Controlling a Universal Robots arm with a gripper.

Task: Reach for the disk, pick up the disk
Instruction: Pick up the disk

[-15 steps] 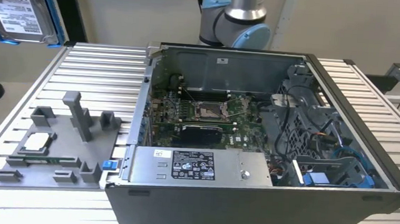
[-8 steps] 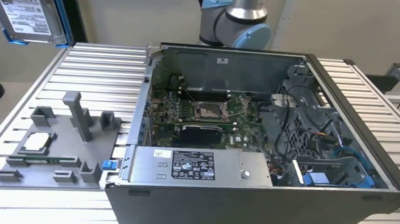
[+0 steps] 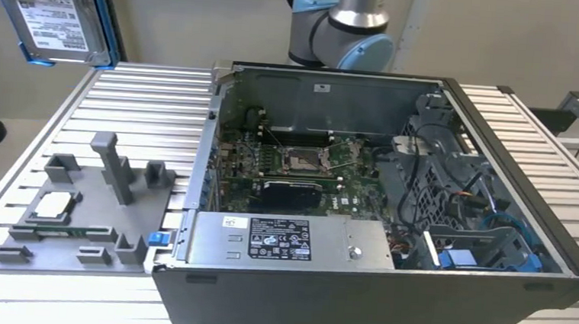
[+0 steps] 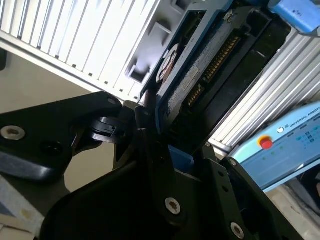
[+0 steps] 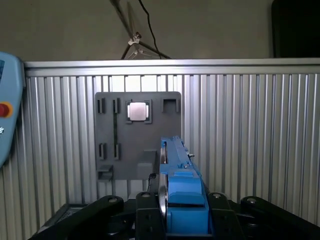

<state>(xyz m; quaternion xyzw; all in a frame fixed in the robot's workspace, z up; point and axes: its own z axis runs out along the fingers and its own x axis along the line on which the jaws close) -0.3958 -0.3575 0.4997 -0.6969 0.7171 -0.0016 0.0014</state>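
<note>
Closest to the lens, your end effector [image 5: 175,202] had its jaws drawn in against the disk [image 5: 172,165], gripping it edge-on by the blue bracket [image 5: 186,189] that frames it. In the second wrist view the disk's connector row [image 4: 218,56] was bare and faced back toward the wrist.

Seen in the exterior view, the disk hung in the air, well clear of the desk [image 3: 136,94], above its far corner on the exterior view's left, label face outward. Below it, a grey fixture plate [image 3: 83,193] lay by the desk's near corner on that side, carrying a small square chip [image 3: 50,205]. An open computer case [image 3: 362,289] filled the desk's middle, and the arm [image 3: 345,28] rose behind its far edge.

You should treat the disk as stiff, dense for its size and intolerant of knocks. Its metal faces look smooth and likely slippery, so the plastic bracket's long sides seem the safer hold, away from the connector and label.
</note>
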